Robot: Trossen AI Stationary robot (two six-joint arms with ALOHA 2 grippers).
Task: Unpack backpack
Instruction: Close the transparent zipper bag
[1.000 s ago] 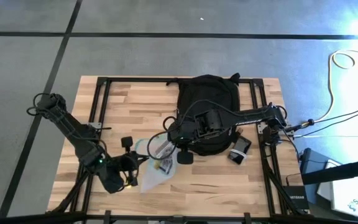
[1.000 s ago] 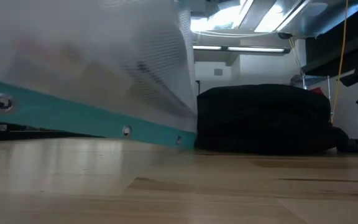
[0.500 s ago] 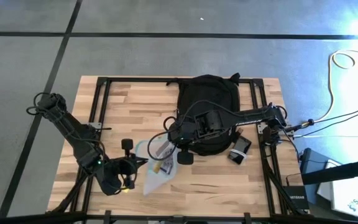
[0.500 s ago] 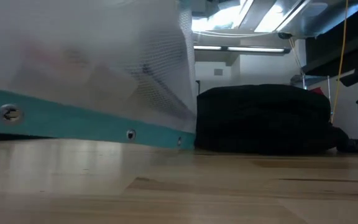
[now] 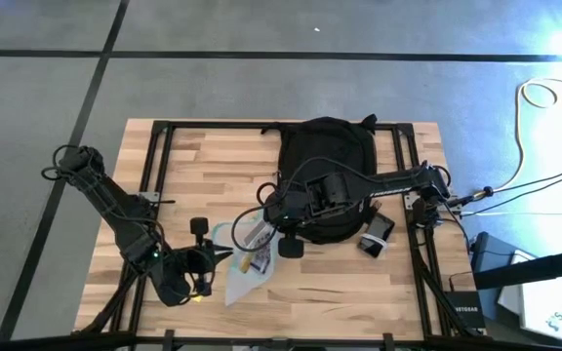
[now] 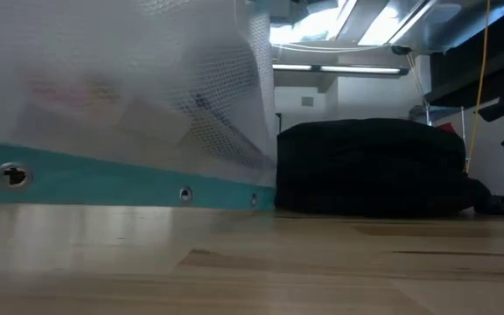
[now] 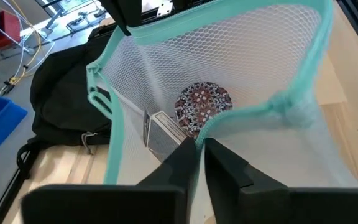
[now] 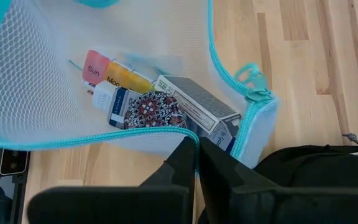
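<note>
Slightly lower now, the mesh pouch (image 5: 245,261) hangs between both arms: left claw (image 7: 199,144) and right claw (image 8: 197,146) each pinch its teal rim. The backpack (image 5: 325,175) lies at the tabletop's (image 5: 213,166) far side. Uneven pulling could spill the pill organiser (image 8: 107,73).

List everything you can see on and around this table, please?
backpack: one, black, far middle of the table.
mesh pouch: one, clear with teal edging, near-middle of the table, beside the backpack, held by both arms.
pill organiser: one, red and yellow sections, inside the pouch.
patterned round item: one, dark red and white, inside the pouch.
card-style box: one, grey-white, inside the pouch.
phone-like device: one, black, right of the backpack.
table: one, pale wood.
left end effector: shut on the pouch's teal edge.
right end effector: shut on the pouch's edge.
</note>
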